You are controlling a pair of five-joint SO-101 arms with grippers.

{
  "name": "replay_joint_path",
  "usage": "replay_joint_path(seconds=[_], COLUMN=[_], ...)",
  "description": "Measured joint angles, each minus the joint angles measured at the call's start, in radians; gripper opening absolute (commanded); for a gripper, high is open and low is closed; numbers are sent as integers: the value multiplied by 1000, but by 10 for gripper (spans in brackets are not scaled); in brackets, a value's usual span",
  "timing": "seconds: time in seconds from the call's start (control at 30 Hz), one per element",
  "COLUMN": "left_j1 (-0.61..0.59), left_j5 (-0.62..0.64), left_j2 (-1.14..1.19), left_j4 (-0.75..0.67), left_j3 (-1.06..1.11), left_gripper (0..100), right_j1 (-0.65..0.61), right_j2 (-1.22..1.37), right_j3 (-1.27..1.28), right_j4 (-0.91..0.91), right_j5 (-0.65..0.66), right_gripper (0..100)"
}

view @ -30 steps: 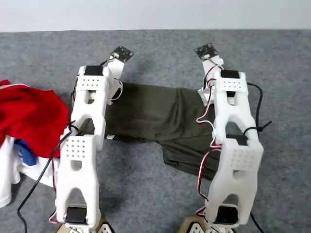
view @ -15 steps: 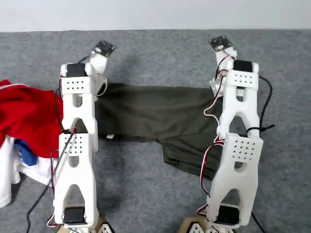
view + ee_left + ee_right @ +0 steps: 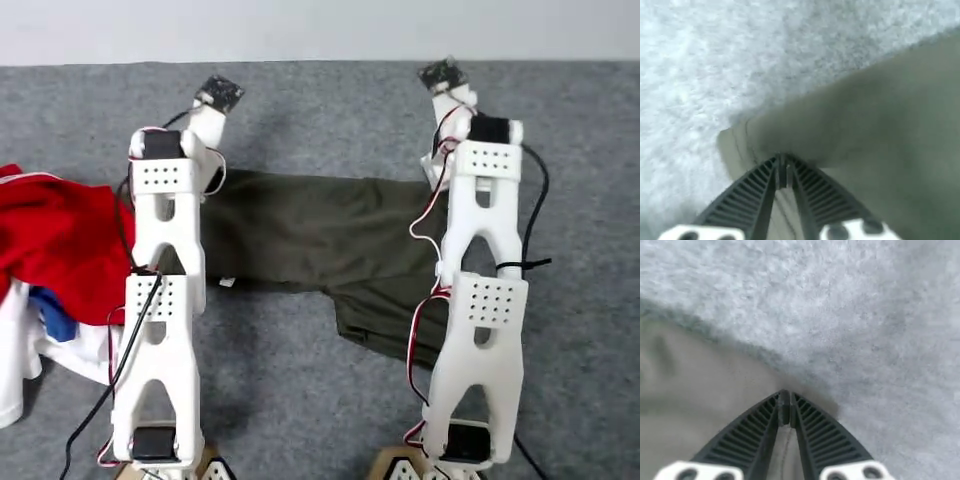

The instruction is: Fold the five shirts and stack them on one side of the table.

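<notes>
Soft, light and limp, the olive shirt likely sags mid-span, so its far corners, where the left fingers and right fingers pinch closed, suit it best.

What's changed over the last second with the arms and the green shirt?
Both arms swung apart, the left gripper and right gripper drawing the olive shirt out wider along its far edge. Both are shut on it. The pile of other shirts stayed put.
</notes>
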Motion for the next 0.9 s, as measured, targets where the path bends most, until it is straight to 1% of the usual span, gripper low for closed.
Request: replay_joint_path(seconds=[0.17,0.33,0.5,0.63,0.77,0.9], left_j1=[-11,-80,-127,-132,-107,-81], left_j5=[0,0,0,-2,0,38], left_j2=[3,3,3,0,-77,-173], left_j4=[5,14,25,77,89,92], left_j3=[9,9,-6,-110,-117,-120], left_gripper=[70,68,49,49,50,51], right_j1=[26,66,66,52,3,-37], right_j2=[51,54,54,54,54,52], right_j3=[0,0,-38,-153,-311,-466], right_j4=[-3,-3,37,103,195,298], right_j5=[0,-2,-2,-2,0,0], right_gripper=[10,10,10,10,10,10])
